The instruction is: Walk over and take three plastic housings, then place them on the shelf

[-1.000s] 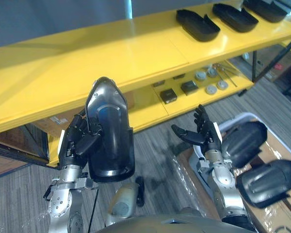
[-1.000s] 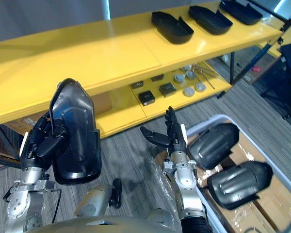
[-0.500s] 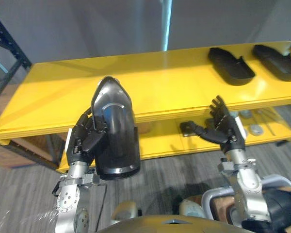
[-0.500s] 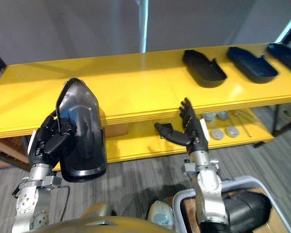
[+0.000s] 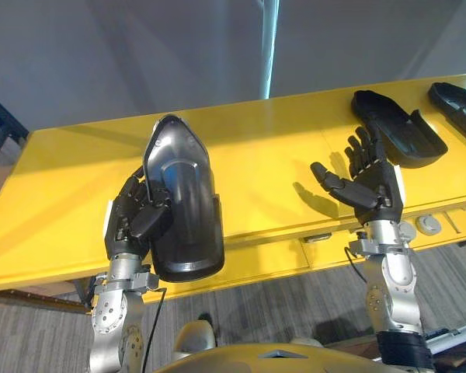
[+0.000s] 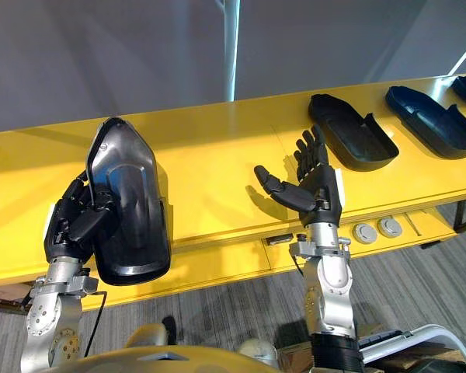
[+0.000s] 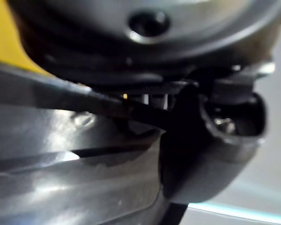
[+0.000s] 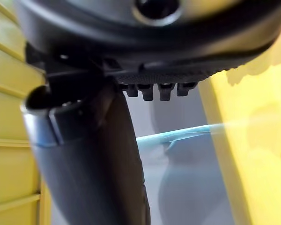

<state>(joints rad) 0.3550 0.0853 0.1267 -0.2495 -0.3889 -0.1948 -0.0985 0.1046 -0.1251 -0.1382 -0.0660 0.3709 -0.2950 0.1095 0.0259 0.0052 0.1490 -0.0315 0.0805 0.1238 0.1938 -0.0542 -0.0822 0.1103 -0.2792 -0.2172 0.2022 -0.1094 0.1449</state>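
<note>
Firmly gripped in the left hand, a black housing stands upright over the yellow shelf, while the right hand is spread wide, a second housing lying just beyond it.

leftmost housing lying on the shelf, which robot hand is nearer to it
Right. The right robot hand is open, close by the leftmost housing on the shelf, to its left; the left robot hand is much farther left, shut round another housing.
</note>
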